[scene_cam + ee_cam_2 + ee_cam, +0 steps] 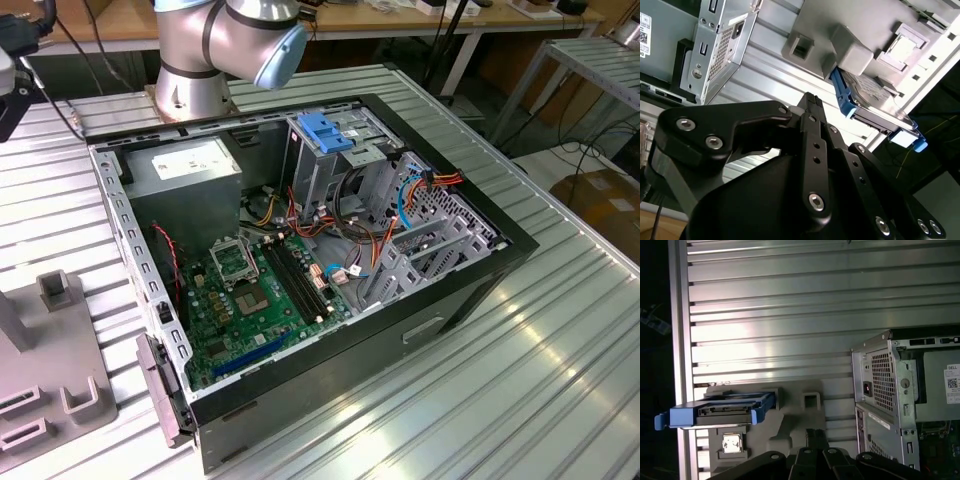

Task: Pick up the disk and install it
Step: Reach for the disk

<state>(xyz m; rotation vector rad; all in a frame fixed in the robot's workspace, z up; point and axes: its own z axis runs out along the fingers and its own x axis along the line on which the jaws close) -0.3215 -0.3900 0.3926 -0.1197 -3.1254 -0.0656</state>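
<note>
Blue-framed silver disk [722, 411], black tool [810, 100], ribbed grey table [790, 315].

The ribbed metal table [560, 330] bears an open computer case [450, 300] and grey holder [60, 372].

The arm [215, 40]: stout cylindrical segments in brushed silver-grey. One joint is closed by a round pale blue cap [283, 55]. The gripper [810, 100] is matte black throughout, with flat linkage plates that have rounded ends, bright silver screw heads [815, 201] at the pivots, and small holes along the centre bar.
</note>
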